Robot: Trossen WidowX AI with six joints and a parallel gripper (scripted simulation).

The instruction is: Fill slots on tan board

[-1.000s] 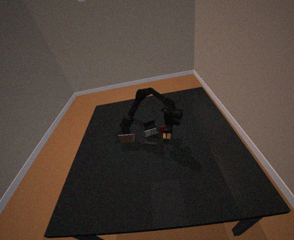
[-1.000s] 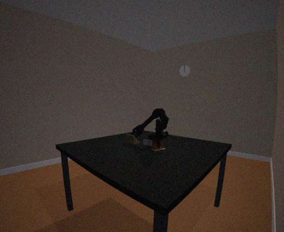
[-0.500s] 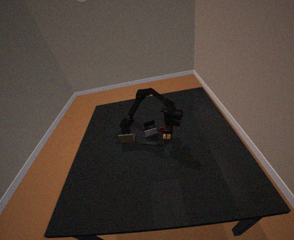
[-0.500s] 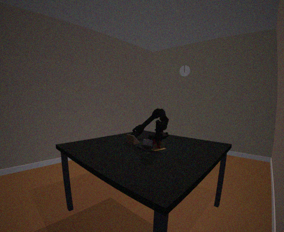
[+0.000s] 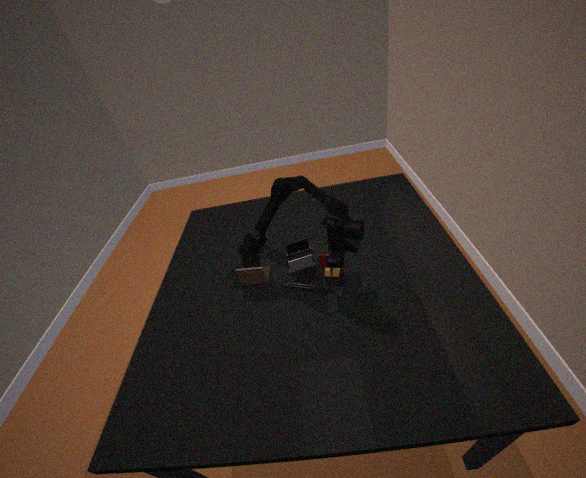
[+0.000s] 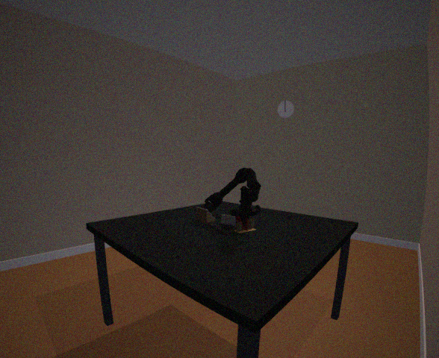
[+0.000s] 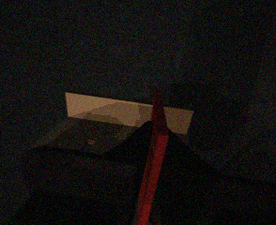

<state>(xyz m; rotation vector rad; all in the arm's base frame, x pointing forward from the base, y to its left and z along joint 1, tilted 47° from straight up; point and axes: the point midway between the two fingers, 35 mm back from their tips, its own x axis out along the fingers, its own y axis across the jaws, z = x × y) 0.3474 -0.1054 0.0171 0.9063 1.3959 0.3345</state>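
Round, pale clock [image 5: 161,1] [image 6: 285,109] up on a wall [image 5: 257,77] [image 6: 96,134]. Big black table [image 5: 334,385] [image 6: 231,262] [image 7: 82,47] on an orange-brown floor [image 5: 103,309] [image 6: 154,327]. White strip [image 5: 262,165] [image 6: 38,257] low along the wall.

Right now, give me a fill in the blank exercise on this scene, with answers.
The gripper holds a board colored ____. The table top is ____. The round thing in the exterior view is on the ____. The floor is ____.

Missing words: red; black; wall; orange.
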